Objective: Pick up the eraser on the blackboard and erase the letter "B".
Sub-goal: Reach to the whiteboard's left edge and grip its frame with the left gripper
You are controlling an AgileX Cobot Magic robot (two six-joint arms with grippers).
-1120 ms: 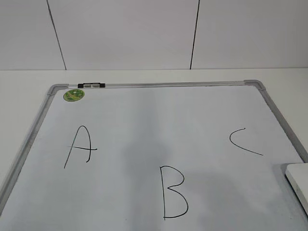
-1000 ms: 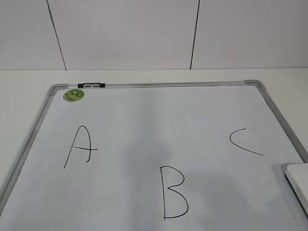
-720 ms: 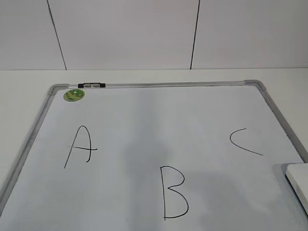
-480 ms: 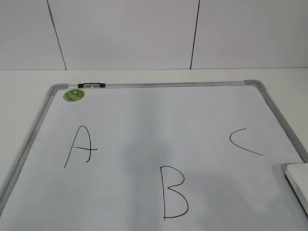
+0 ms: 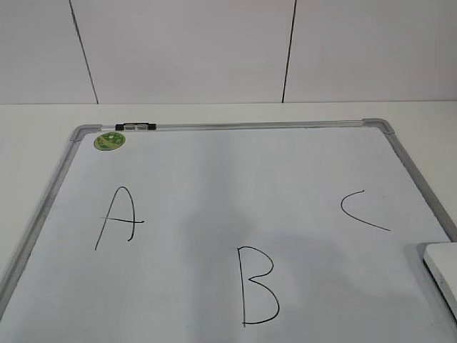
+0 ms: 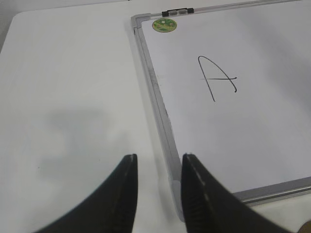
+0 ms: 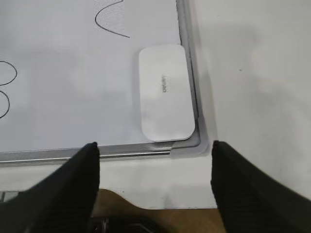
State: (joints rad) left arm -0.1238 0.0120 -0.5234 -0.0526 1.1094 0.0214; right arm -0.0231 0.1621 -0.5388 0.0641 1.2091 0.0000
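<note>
White bench [image 5: 43,118] carries the blackboard [image 5: 214,171], the letter "B" [image 5: 258,286] near its front edge. The eraser [image 7: 165,92] lies flat in the near right corner. Right gripper [image 7: 154,160] hangs spread wide above it; left gripper [image 6: 158,167] is narrowly parted, holding nothing.

Exterior view: slanted down across the blackboard [image 5: 214,186] toward the back wall, mid-range.
Left wrist view: high over the board's left frame, facing its far edge; shares the "A" [image 6: 216,77].
Right wrist view: closer, downward, over the eraser [image 7: 165,92] corner.
</note>
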